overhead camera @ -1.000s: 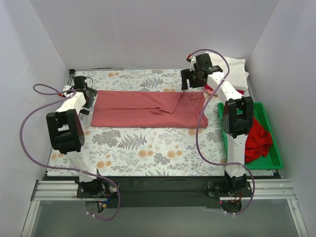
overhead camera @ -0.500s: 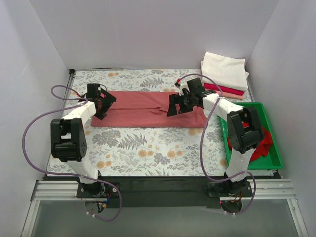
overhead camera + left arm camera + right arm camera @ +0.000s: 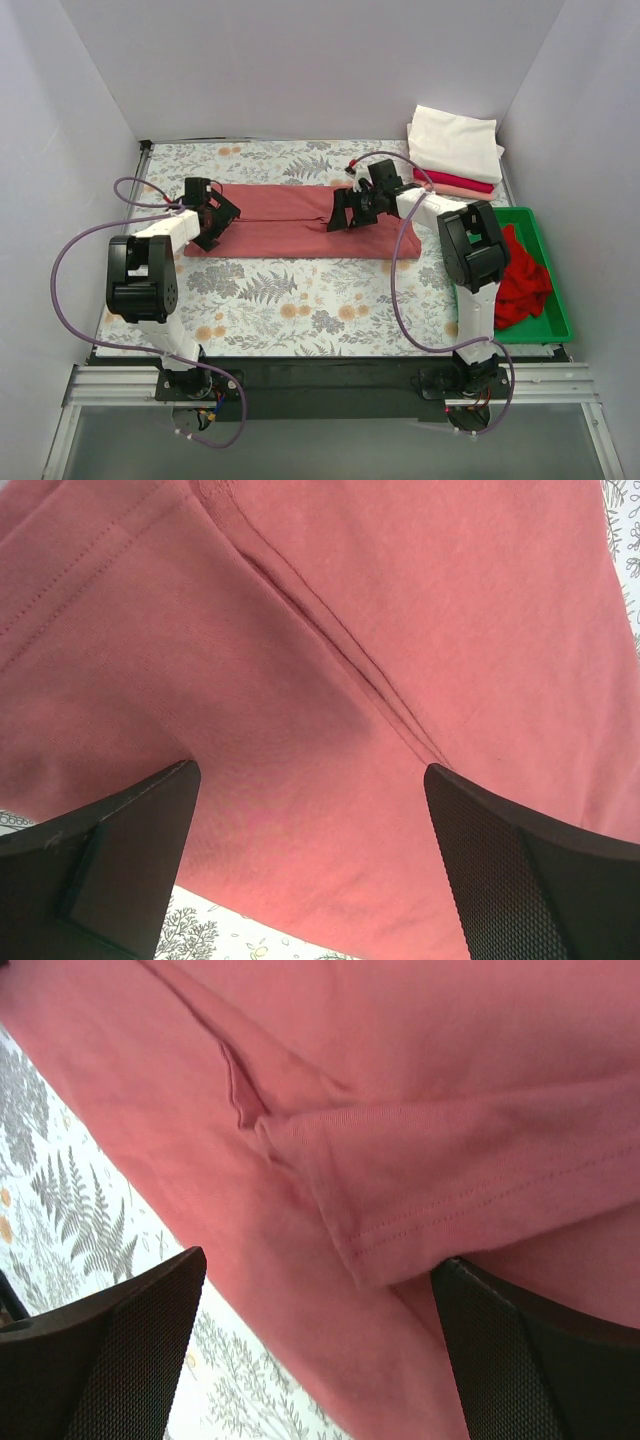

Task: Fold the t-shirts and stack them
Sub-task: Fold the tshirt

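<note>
A dusty salmon-red t-shirt [image 3: 290,222] lies folded into a long strip across the floral table. My left gripper [image 3: 222,215] is open low over its left end; the left wrist view shows the cloth [image 3: 330,680] between the spread jaws. My right gripper [image 3: 340,212] is open low over the strip's middle-right, by a folded sleeve hem [image 3: 420,1210]. Neither holds cloth. A stack of folded shirts stands at the back right, white [image 3: 455,140] on top of crimson [image 3: 462,181] and peach [image 3: 462,190]. A bright red shirt [image 3: 520,280] lies crumpled in the tray.
The green plastic tray [image 3: 555,305] stands at the right edge. White walls close in the table on the left, back and right. The floral tablecloth [image 3: 300,300] lies bare in front of the strip.
Both grippers have come inward and down onto the salmon-red shirt: the left from the table's left edge, the right from the back-right stack, which now shows.
</note>
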